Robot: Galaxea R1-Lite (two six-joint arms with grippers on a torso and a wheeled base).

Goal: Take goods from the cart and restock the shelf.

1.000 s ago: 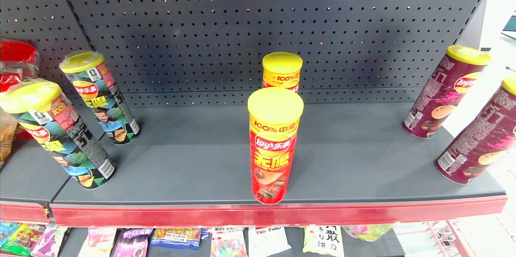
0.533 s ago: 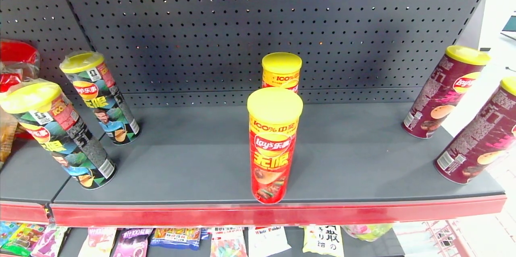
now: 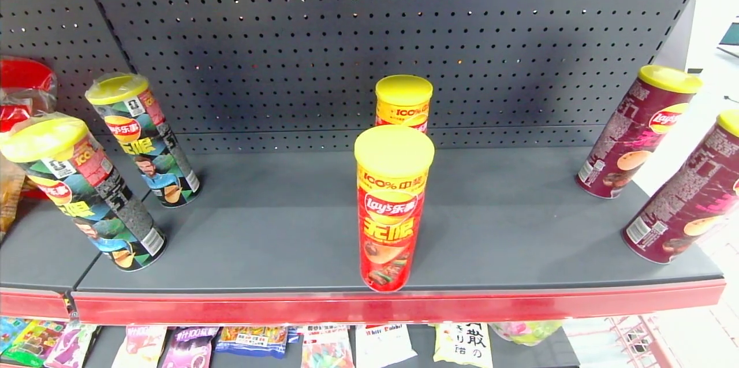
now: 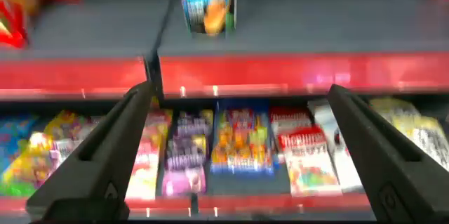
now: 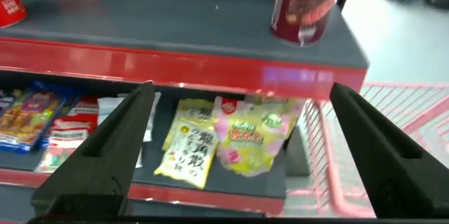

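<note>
**Left pincer** (image 4: 240, 89): mine. Fingers spread wide, nothing between them. It hangs low, in front of the snack bags (image 4: 231, 147) on the lower tier, under the red lip (image 4: 280, 73) of the shelf (image 3: 277, 223).

**Right pincer** (image 5: 242, 87): mine. Also spread and empty, low at the shelf's right end, near the cart (image 3: 632, 336). The cart's pink wire shows below and right of the shelf, its load hidden. I judge both pincers sit low and open because the next pick comes from the cart.

**Shelf stock**, filed by flavour, each file running near to far:
- Dark patterned cans (image 3: 86, 194): two, left.
- Red cans (image 3: 391, 212): two, centre. One stands at the lip, the other mid-deck behind it.
- Maroon cans (image 3: 635, 137): two, right.

**Gaps**: wide bare deck lies between the files. I judge new cans belong there, each beside its own flavour with the label facing front.
</note>
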